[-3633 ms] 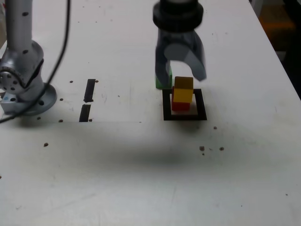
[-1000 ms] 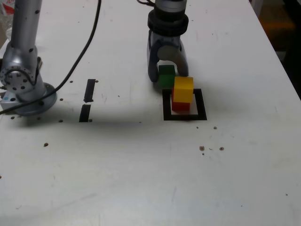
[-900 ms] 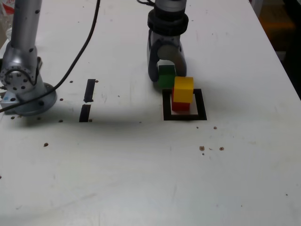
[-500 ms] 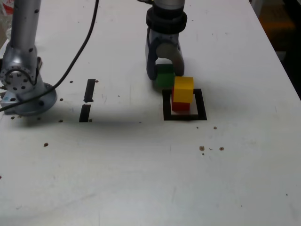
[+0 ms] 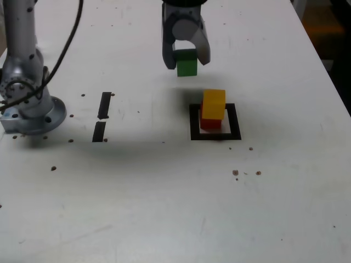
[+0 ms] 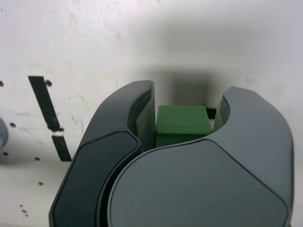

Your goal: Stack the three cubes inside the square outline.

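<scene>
The green cube point(image 5: 187, 64) hangs above the table, clamped between the fingers of my gripper point(image 5: 186, 60), behind and to the exterior view's left of the square outline point(image 5: 215, 122). The wrist view shows the same green cube point(image 6: 182, 125) squeezed between the two grey fingers point(image 6: 142, 113) of the gripper point(image 6: 184, 124). Inside the outline the yellow cube point(image 5: 214, 104) sits on the red cube point(image 5: 210, 123), whose lower part alone shows.
The arm's grey base point(image 5: 27, 104) stands at the exterior view's left with a black cable running up from it. Two short black tape strips point(image 5: 102, 116) lie between the base and the outline. Small dark specks dot the white table point(image 5: 164, 203).
My gripper closed on the green cube beside the stack and lifted it off the table, moving up and slightly to the exterior view's left. The yellow-on-red stack has not moved.
</scene>
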You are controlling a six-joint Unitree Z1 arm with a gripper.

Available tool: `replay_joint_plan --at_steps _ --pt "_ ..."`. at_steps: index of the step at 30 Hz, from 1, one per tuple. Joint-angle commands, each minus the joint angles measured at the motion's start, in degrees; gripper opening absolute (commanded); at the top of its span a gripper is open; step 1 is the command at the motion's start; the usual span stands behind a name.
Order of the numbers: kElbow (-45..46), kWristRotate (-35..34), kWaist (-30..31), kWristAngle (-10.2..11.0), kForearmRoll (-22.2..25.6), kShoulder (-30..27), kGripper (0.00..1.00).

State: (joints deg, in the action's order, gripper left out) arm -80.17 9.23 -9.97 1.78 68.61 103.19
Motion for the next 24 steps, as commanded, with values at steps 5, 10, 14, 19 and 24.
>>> replay_joint_plan --at_steps 5,10,14,19,24 --pt "-5.89 -1.72 3.56 -0.07 5.33 -2.11 0.15" --pt "-9.95 -5.46 8.77 -0.83 8.34 -2.56 0.16" --pt "-11.08 -7.96 11.91 -1.37 8.47 -1.65 0.16" --pt "-12.17 -9.85 14.55 -1.8 8.47 -0.05 0.16" --pt "-12.24 -10.63 15.6 -1.9 7.99 1.83 0.16"
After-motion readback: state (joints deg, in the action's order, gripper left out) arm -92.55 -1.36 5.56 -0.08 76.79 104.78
